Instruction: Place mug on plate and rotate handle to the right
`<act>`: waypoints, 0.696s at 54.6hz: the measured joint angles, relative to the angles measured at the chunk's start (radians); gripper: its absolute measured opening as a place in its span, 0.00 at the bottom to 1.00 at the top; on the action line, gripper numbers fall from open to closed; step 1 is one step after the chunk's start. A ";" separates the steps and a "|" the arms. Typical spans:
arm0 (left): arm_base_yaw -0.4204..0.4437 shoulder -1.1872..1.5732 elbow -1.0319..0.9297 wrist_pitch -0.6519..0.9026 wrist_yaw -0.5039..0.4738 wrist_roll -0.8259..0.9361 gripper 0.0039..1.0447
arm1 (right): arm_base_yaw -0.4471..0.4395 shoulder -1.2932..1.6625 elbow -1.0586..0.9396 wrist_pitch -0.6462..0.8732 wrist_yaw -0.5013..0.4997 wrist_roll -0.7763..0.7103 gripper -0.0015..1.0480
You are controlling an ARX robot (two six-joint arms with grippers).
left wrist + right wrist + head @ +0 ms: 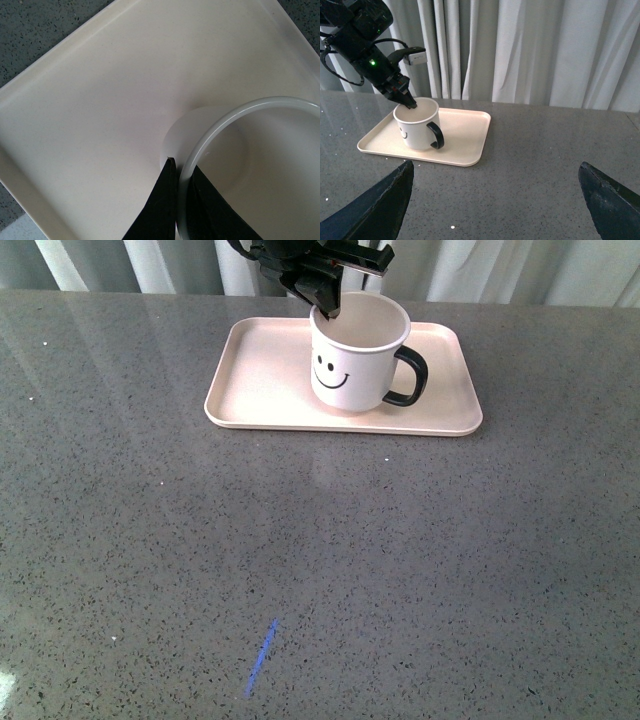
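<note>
Mug (355, 365) on plate (260, 380), rim apparently pinched by left end effector (332, 310)

Left wrist nearest; all views share the plate (262, 380).

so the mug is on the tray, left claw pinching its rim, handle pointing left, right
No, the handle points right, not left; the front view shows it. The rest holds: the mug is on the tray and the left claw pinches its rim.
</note>
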 joint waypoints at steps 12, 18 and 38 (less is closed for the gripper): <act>0.006 0.041 0.084 -0.044 -0.003 0.003 0.02 | 0.000 0.000 0.000 0.000 0.000 0.000 0.91; 0.006 0.049 0.098 -0.054 -0.003 0.004 0.02 | 0.000 0.000 0.000 0.000 0.000 0.000 0.91; 0.006 0.076 0.112 -0.062 -0.003 0.004 0.02 | 0.000 0.000 0.000 0.000 0.000 0.000 0.91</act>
